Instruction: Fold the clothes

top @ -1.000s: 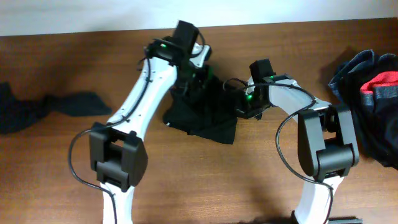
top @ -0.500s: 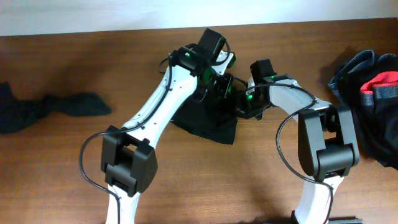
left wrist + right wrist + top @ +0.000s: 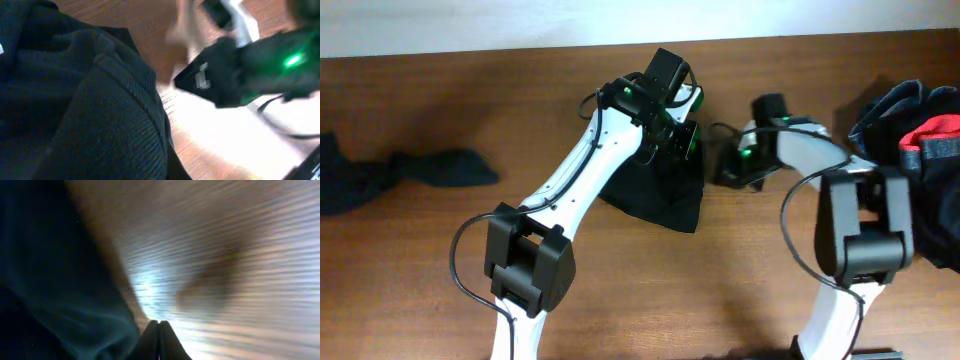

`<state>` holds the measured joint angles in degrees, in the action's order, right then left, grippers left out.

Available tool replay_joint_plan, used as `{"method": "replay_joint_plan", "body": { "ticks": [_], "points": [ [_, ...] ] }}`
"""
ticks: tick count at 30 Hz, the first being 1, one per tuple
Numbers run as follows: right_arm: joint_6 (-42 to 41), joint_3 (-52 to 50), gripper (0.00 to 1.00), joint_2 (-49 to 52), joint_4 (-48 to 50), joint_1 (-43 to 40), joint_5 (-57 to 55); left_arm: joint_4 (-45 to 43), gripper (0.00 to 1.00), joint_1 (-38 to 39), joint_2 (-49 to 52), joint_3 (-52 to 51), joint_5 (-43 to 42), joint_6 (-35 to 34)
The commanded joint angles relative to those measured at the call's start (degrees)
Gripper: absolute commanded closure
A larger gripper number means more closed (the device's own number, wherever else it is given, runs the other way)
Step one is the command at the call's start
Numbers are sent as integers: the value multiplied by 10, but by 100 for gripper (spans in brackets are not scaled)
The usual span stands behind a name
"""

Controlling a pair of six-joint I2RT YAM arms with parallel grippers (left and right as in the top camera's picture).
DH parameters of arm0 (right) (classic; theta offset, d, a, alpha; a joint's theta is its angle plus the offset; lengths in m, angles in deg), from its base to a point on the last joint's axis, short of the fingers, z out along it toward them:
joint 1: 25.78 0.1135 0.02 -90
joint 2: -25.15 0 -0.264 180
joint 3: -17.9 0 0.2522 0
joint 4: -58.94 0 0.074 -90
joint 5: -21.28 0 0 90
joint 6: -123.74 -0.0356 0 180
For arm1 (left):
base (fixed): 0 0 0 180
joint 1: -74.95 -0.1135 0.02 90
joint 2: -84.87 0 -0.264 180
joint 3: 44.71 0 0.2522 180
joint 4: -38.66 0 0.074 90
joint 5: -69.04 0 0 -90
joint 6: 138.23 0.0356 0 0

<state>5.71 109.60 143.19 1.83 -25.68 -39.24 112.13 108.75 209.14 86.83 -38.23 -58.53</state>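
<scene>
Far left: dark garment [image 3: 395, 172] sprawled on table [image 3: 440, 290], well apart from the action, untouched. Middle: black top [image 3: 665, 200] bunched in rough wedge, matte, soft, ribbed weave up close. On its upper right edge, left gripper [image 3: 682, 140] clamped tight on cloth, looks like mid-fold. Tip: drag edge low and straight, lay flat before letting go or it'll bunch. Just beside it, right gripper [image 3: 732, 172] pinched closed, empty. Far right: navy/red pile [image 3: 910, 140] waiting.

Nothing can be read: no words, numbers or brand names. In the left wrist view a small pale mark sits on the black casing [image 3: 202, 80] right of the black garment [image 3: 75, 105], too blurred to make out.
</scene>
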Motion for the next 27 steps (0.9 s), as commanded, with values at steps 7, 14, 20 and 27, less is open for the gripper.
{"method": "replay_joint_plan", "body": {
  "ticks": [7,14,20,27],
  "points": [
    [46,80,96,-69,-48,-99,37,-4,99,9,-24,6,-7,5],
    [53,88,96,-69,-53,-143,59,-6,94,27,-23,4,-7,5],
    [53,88,96,-69,-53,-148,59,-12,1,47,-24,4,12,5],
    [54,88,96,-69,-56,-147,66,-16,1,43,-24,5,25,5]
  ]
}}
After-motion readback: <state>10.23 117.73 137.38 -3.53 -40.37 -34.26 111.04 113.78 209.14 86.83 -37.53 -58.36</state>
